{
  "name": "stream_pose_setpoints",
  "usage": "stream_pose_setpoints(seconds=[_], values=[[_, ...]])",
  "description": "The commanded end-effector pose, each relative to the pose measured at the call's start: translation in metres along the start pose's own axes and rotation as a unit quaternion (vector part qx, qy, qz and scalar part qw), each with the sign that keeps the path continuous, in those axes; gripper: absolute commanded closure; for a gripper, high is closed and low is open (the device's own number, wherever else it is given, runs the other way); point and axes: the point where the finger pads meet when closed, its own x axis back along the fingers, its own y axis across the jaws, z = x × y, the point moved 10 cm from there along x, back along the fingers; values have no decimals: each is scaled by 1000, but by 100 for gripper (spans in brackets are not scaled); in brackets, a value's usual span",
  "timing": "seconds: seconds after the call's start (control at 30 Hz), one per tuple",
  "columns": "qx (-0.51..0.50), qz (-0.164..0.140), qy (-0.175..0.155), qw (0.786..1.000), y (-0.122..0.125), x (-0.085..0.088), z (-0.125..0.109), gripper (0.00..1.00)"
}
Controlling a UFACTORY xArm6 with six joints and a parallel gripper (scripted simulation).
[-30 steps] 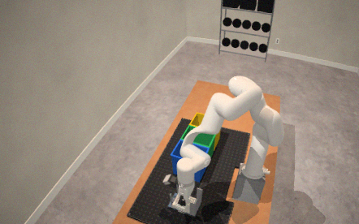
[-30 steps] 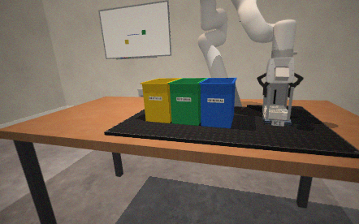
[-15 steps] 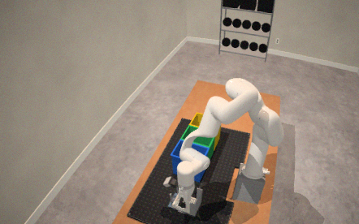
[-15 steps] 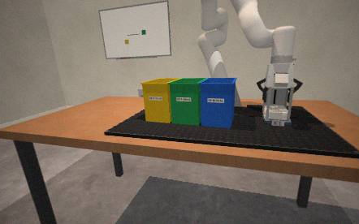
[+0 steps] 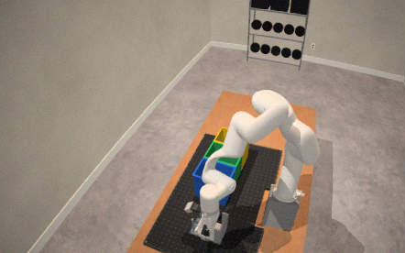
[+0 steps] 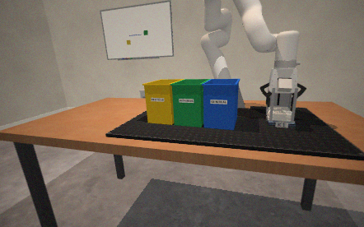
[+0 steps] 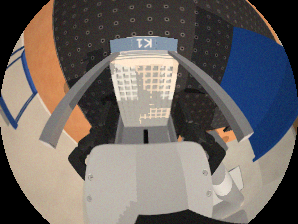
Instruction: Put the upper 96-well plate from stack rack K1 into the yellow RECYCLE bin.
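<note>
Upper 96-well plate (image 7: pixel 145 90) sits atop stack rack K1 (image 6: pixel 281 122), right of the bins. Prob. light, stiff plastic w/ slick walls, so best taken across the long side walls, square, or it may skid.

L to R in the exterior view: yellow bin (image 6: pixel 160 103), green bin (image 6: pixel 189 103), blue bin (image 6: pixel 220 104), then the gripper (image 6: pixel 283 110), fingers fully apart, straddling the rack, holding nothing.

Bin signs too blurred to read. Lower plate hidden under the upper. In the top view the arm covers part of the bins.
</note>
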Motion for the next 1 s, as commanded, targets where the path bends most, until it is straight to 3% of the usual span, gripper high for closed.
stream_pose_setpoints(seconds=[0.0, 0.97], values=[[0, 1, 1, 1000, -1, 1, 1, 0], [0, 1, 1, 1000, -1, -14, 1, 0]])
